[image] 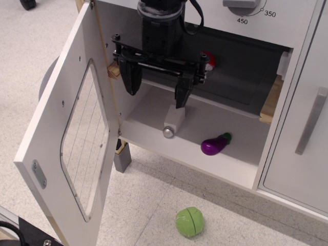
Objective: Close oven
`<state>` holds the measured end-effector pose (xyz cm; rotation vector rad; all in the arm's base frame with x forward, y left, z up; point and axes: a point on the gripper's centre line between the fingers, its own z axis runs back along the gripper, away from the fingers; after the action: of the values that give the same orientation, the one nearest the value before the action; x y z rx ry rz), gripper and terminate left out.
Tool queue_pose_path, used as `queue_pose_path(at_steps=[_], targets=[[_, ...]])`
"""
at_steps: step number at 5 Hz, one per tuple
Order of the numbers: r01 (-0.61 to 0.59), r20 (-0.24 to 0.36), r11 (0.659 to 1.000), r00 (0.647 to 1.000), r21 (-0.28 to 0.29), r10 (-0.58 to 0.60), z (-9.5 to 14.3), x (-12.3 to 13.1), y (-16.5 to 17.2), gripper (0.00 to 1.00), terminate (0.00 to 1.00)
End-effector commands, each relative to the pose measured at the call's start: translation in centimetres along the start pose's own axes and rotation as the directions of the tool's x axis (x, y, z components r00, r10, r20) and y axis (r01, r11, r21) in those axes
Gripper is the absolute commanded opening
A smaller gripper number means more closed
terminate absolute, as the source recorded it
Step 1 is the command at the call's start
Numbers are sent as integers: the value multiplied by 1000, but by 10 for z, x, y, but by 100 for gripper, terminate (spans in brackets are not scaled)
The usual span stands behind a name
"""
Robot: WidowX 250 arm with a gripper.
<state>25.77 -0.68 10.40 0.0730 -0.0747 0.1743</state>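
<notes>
Gripper (155, 95) hanging in oven (205, 128) mouth, fingers spread, holding nothing. Door (66, 138) swung wide at left edge, hinge by cavity's left wall. Risk: swinging door w/ arm inside, clipping fingers; eggplant (215, 144) near front lip could jam. Speckled floor below, green ball (189, 221) toward bottom edge, cabinet door (302, 143) at right.

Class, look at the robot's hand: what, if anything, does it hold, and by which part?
Nothing. The hand is open inside the oven, its fingers empty.
</notes>
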Motion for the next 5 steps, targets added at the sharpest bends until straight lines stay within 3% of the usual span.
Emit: queue_pose_path(at_steps=[1,2,3,5], targets=[[0,0,1000,1000,0,0,0,0,0,100,0],[-8,21,999,1000,-34,9,22,-14,37,100,0],[-4,62,1000,998,-27,5,41,-28,78,100,0],[-94,103,996,990,10,92,35,-23,138,100,0]])
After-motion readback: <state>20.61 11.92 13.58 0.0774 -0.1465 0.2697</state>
